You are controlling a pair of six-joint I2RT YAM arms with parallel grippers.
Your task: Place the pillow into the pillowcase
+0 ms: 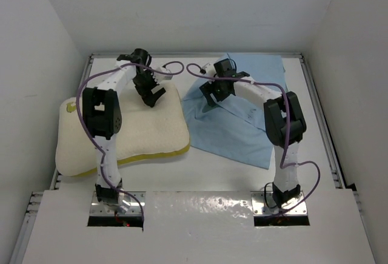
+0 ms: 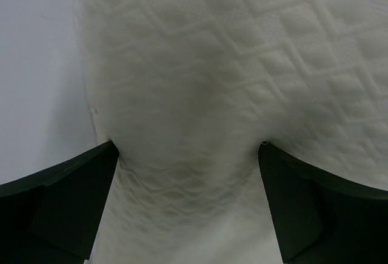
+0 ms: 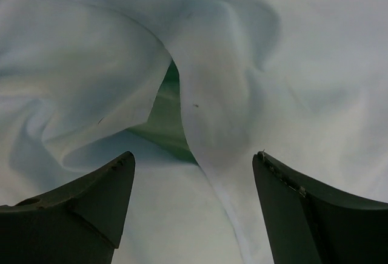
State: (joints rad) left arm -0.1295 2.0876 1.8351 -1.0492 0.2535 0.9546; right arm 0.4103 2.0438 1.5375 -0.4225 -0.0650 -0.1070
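1. Closest to us, in front of the pillow (image 1: 145, 132), a white board (image 1: 200, 227) covers the near edge of the desk (image 1: 212, 173). The left arm (image 1: 102, 124) and the right arm (image 1: 285, 127) come up through two holes cut in it.
2. The desk is white and flat. A thin grey rail (image 1: 320, 118) runs along its side, far to the right of the pillow.
3. The pillow lies flat on the desk. It is fat and cream-white, with a yellow band (image 1: 165, 153) on its near edge.
4. The pillowcase (image 1: 242, 133) lies just to the right of the pillow. It is light blue and spread out thin. The two touch.
5. The left claw (image 1: 153, 98) is at the pillow's far right corner. It is wide open and holds nothing. A soft bump of pillow sits between its fingers.
6. The right claw (image 1: 213, 100) is just right of the pillow, over a fold in the pillowcase. It is open and holds nothing. A green patch (image 3: 167, 115) peeks out of the fold.
7. Purple cables (image 1: 176, 65) loop just behind the pillow.
8. Plain white walls (image 1: 200, 9) stand behind the pillow and on both sides of it.
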